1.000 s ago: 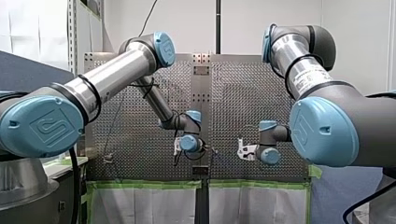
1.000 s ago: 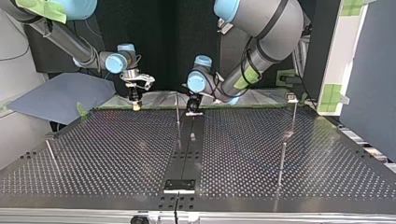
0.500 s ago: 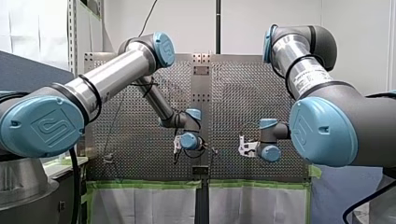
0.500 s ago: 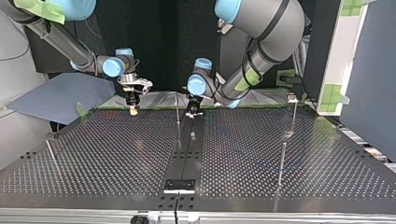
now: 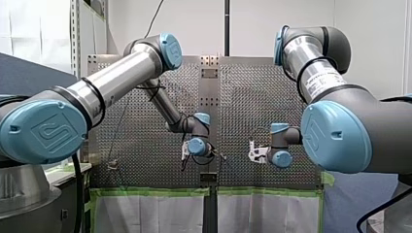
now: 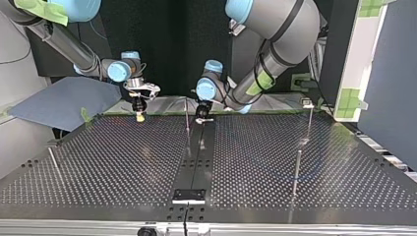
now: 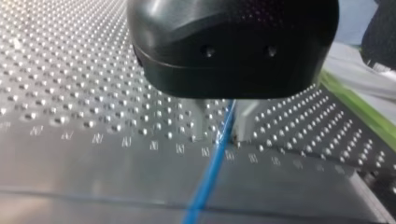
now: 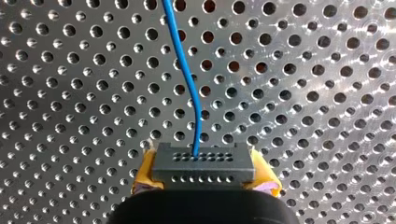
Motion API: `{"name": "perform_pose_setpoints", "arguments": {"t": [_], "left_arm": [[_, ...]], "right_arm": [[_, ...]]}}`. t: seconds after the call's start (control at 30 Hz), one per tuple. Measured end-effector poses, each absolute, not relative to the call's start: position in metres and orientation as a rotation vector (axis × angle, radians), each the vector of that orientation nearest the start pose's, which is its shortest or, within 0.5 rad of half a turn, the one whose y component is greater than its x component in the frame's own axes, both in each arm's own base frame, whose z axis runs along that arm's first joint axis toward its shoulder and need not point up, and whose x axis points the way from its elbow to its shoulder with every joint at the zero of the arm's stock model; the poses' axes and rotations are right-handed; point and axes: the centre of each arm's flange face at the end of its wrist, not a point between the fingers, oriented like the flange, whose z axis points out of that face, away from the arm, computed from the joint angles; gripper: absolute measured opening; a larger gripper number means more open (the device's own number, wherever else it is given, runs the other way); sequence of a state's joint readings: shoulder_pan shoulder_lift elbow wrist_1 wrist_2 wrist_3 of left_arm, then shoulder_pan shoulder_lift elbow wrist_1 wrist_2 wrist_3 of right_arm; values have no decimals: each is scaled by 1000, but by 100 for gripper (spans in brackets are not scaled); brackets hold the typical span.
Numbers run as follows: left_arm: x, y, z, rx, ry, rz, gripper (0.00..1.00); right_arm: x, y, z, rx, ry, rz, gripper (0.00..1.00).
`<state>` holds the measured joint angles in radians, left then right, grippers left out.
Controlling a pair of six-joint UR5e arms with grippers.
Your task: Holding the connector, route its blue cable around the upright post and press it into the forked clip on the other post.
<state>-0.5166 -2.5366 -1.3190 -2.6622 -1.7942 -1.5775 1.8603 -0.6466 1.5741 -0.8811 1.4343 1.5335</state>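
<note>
Where our arms meet, table: the perforated table spreads wide in the top view, with a smooth strip running near to far down its middle.
Left arm: our left arm enters at the top view's right and bends down to the strip's far end.
Right arm: our right arm enters at the top view's left and reaches the table's far edge, left of the middle.
Posts: a thin upright post stands at the far middle, between our two grippers and just beside the left one. A second post stands far right, well apart. We cannot tell which one carries the forked clip.
Left gripper: our left gripper, black-bodied, has its metal fingers a little apart, with the blue cable between them.
Right gripper: our right gripper pinches the connector between its yellow pads.
Connector: the connector, a dark block with rows of small holes, sits crosswise between those pads.
Blue cable: the blue cable leaves the connector's holed face and curves gently ahead over the table. At our left gripper it passes between the fingers and trails across the smooth strip.
</note>
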Motion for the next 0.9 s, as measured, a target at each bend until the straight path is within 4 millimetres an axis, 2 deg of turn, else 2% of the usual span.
{"name": "perform_pose_setpoints", "arguments": {"t": [0.03, 0.07, 0.1, 0.13, 0.43, 0.63, 0.9], "left_arm": [[568, -452, 28, 304, 1780, -172, 81], [567, -452, 27, 309, 1783, -169, 93], [566, -452, 27, 317, 1789, -162, 93], [565, -451, 26, 321, 1795, -155, 100], [556, -441, 22, 326, 1870, -54, 100], [540, -440, 19, 396, 1917, 22, 100], [515, -441, 39, 482, 1925, -10, 100]], "right_arm": [[331, -599, 1, 1566, -975, 1465, 0], [331, -599, 1, 1566, -975, 1464, 0], [331, -599, 0, 1567, -976, 1464, 0], [330, -599, 1, 1567, -976, 1463, 0], [329, -599, 0, 1572, -981, 1457, 0], [329, -599, -1, 1579, -985, 1451, 0], [333, -594, -3, 1611, -961, 1423, 0]]}}
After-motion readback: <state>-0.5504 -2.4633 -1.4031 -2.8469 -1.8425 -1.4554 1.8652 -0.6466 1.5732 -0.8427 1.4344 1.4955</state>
